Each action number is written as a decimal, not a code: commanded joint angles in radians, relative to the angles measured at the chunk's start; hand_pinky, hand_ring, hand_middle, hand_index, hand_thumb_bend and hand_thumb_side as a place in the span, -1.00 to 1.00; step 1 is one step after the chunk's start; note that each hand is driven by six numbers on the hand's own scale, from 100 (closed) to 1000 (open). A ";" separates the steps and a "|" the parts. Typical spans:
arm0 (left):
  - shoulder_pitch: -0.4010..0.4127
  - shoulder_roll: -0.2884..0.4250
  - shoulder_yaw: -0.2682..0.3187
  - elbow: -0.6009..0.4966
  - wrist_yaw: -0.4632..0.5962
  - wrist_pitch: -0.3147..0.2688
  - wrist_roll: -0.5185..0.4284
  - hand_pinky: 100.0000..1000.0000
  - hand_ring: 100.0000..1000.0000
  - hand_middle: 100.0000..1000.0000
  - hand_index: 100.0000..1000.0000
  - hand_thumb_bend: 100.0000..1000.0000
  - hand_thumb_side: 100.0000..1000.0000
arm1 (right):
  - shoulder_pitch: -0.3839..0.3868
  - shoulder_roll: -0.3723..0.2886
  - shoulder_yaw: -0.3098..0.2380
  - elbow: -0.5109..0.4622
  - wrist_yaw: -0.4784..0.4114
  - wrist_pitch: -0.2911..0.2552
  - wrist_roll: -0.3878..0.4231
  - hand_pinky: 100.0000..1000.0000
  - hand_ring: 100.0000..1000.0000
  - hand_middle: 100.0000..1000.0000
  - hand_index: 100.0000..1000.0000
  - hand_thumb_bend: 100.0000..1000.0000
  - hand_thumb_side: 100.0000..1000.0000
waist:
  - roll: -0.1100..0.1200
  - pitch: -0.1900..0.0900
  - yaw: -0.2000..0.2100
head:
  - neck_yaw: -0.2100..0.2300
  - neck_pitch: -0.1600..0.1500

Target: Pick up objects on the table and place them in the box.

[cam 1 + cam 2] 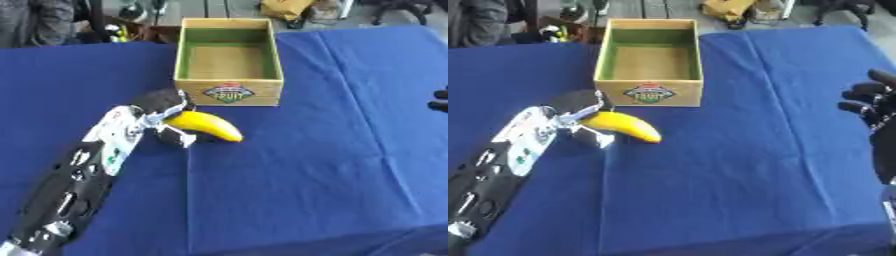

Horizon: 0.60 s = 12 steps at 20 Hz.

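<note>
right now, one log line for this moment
left hand: shut on banana | right hand: idle, open | box: empty | phase: grasp

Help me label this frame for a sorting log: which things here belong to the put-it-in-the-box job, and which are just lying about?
Part of the job:
- banana, with the left hand closed on its near end
- wooden box, nothing inside
- right hand, idle at the right edge

Just lying about:
- blue tablecloth
- clutter beyond the far table edge, too unclear to name
</note>
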 commanded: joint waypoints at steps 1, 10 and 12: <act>-0.023 0.034 0.019 -0.047 0.053 0.016 -0.025 -0.26 -0.49 -0.41 -0.02 -0.82 -0.52 | -0.008 -0.016 -0.006 -0.009 -0.005 -0.001 0.003 0.22 0.23 0.08 0.48 -1.00 0.71 | -0.003 -0.013 -0.001 | -0.001 0.000; -0.068 0.084 0.030 -0.075 0.164 0.046 -0.083 -0.25 -0.49 -0.42 -0.02 -0.86 -0.50 | -0.009 -0.019 -0.005 -0.009 -0.006 -0.001 0.004 0.22 0.23 0.08 0.48 -1.00 0.71 | -0.004 -0.014 -0.006 | -0.002 -0.002; -0.085 0.096 0.033 -0.072 0.182 0.048 -0.091 -0.25 -0.49 -0.42 -0.02 -0.86 -0.50 | -0.010 -0.019 -0.004 -0.009 -0.006 -0.001 0.005 0.22 0.23 0.08 0.48 -1.00 0.71 | -0.004 -0.014 -0.009 | -0.001 -0.003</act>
